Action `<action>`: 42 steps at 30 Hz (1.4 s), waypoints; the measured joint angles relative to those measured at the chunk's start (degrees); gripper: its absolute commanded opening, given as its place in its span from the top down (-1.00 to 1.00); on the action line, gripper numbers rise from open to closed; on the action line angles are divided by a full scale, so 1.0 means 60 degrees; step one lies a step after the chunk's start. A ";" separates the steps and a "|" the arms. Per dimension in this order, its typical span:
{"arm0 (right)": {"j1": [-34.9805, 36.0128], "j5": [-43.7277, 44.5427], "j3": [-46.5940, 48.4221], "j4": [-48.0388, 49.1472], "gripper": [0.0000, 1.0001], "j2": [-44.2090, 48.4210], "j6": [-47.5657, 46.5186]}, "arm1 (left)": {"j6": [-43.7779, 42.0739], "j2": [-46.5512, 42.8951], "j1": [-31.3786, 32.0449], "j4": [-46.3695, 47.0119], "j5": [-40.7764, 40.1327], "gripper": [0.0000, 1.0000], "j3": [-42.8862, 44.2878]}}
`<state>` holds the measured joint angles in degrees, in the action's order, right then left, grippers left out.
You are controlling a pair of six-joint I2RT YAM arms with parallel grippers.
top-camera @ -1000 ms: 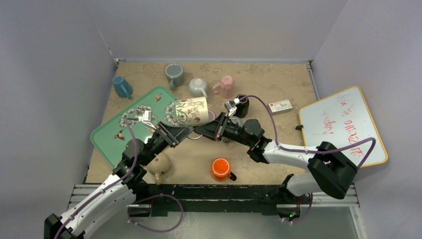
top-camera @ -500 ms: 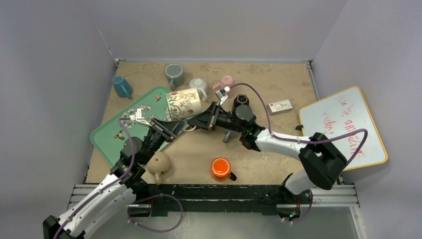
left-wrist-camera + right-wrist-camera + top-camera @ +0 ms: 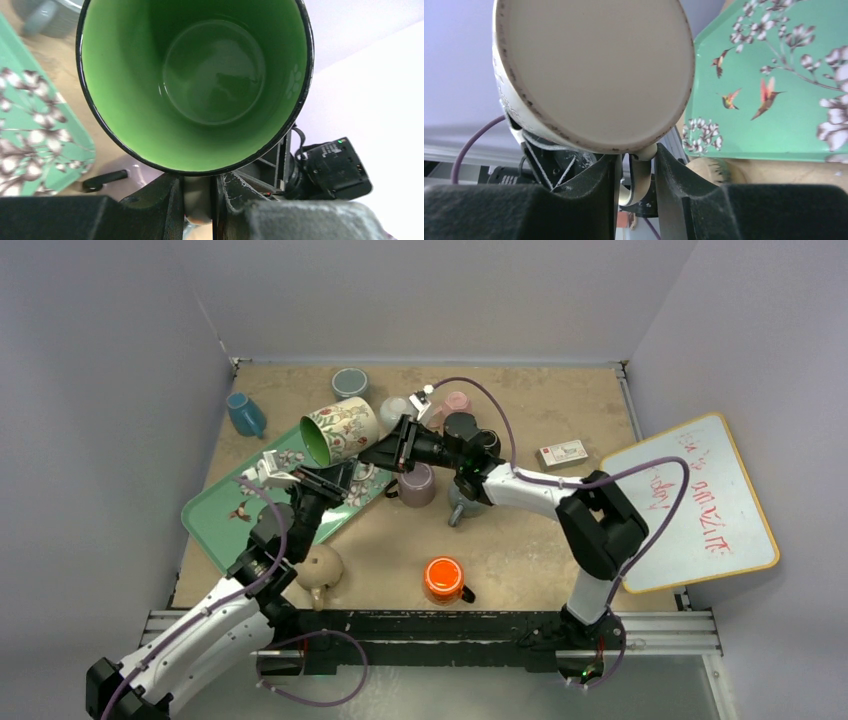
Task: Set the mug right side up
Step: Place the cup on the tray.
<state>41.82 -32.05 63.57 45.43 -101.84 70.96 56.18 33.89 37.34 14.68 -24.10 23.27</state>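
The mug (image 3: pixel 340 430), cream with flowers outside and green inside, hangs in the air over the back corner of the green tray (image 3: pixel 215 515), tilted with its mouth facing up and to the left. My left gripper (image 3: pixel 338 476) comes from below and is shut on the mug's handle (image 3: pixel 198 200); the left wrist view looks straight into the green inside (image 3: pixel 200 80). My right gripper (image 3: pixel 388 452) reaches in from the right at the mug's base (image 3: pixel 594 70). The handle (image 3: pixel 641 175) sits between its jaws, which are slightly apart, with a gap on one side.
Several mugs stand around: purple (image 3: pixel 417 483), orange (image 3: pixel 443 578), beige (image 3: pixel 320 568), blue (image 3: pixel 244 414), grey (image 3: pixel 349 383), pink (image 3: pixel 457 401). A small box (image 3: pixel 563 453) and a whiteboard (image 3: pixel 700 500) lie to the right. Walls close in the table at the back and sides.
Both arms carried the mug back and leftward, turning its mouth from sideways toward upward. The left gripper shut on the handle. The right jaws have loosened.
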 measured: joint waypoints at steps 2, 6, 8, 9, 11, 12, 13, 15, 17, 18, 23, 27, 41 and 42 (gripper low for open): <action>-0.0127 -0.0095 0.0076 -0.0004 0.33 -0.0299 0.0029 | -0.0164 0.0324 -0.0018 0.0055 -0.0288 1.00 0.0000; -0.0321 -0.0302 0.0087 0.0189 0.33 -0.0765 0.0255 | -0.0499 0.0776 -0.0040 0.0193 -0.0630 1.00 0.0000; -0.0408 -0.0444 0.0124 0.0397 0.33 -0.0987 0.0437 | -0.0648 0.0918 -0.0084 0.0244 -0.0732 1.00 0.0000; -0.0441 -0.0510 0.0164 0.0499 0.33 -0.1089 0.0525 | -0.0710 0.0965 -0.0109 0.0255 -0.0769 1.00 0.0000; -0.0535 -0.0616 0.0262 0.0688 0.33 -0.1297 0.0670 | -0.0849 0.1064 -0.0164 0.0266 -0.0863 1.00 0.0000; -0.0572 -0.0627 0.0306 0.0692 0.33 -0.1348 0.0678 | -0.0958 0.1118 -0.0186 0.0266 -0.0925 1.00 0.0000; -0.0605 -0.0634 0.0361 0.0678 0.33 -0.1381 0.0674 | -0.1067 0.1184 -0.0233 0.0251 -0.0976 1.00 0.0000; -0.0678 -0.0623 0.0597 0.0466 0.33 -0.1392 0.0557 | -0.1308 0.1362 -0.0328 0.0168 -0.1060 1.00 0.0000; -0.0725 -0.0576 0.0907 0.0186 0.33 -0.1395 0.0386 | -0.1490 0.1596 -0.0419 0.0062 -0.1140 1.00 0.0000; -0.0732 -0.0550 0.1115 0.0040 0.33 -0.1413 0.0299 | -0.1610 0.1741 -0.0459 0.0000 -0.1137 1.00 0.0000; -0.0798 -0.0463 0.1872 -0.0372 0.34 -0.1577 -0.0117 | -0.2062 0.2714 -0.0583 -0.0408 -0.1249 1.00 0.0026; -0.0874 -0.0295 0.1905 -0.1020 0.34 -0.1592 -0.0557 | -0.2149 0.3792 -0.1082 -0.0925 -0.1475 1.00 0.0087; -0.1042 0.0506 0.1526 -0.3745 -0.64 0.1701 -0.2878 | -0.3410 0.5016 -0.1654 -0.0739 -0.2728 1.00 0.0284; -0.1042 0.0532 0.1450 -0.3865 -0.78 0.2055 -0.3024 | -0.3526 0.5111 -0.1661 -0.0659 -0.2794 1.00 0.0299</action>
<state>35.57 -28.86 72.27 22.24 -89.52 52.82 35.03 64.55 27.38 10.72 -40.86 25.06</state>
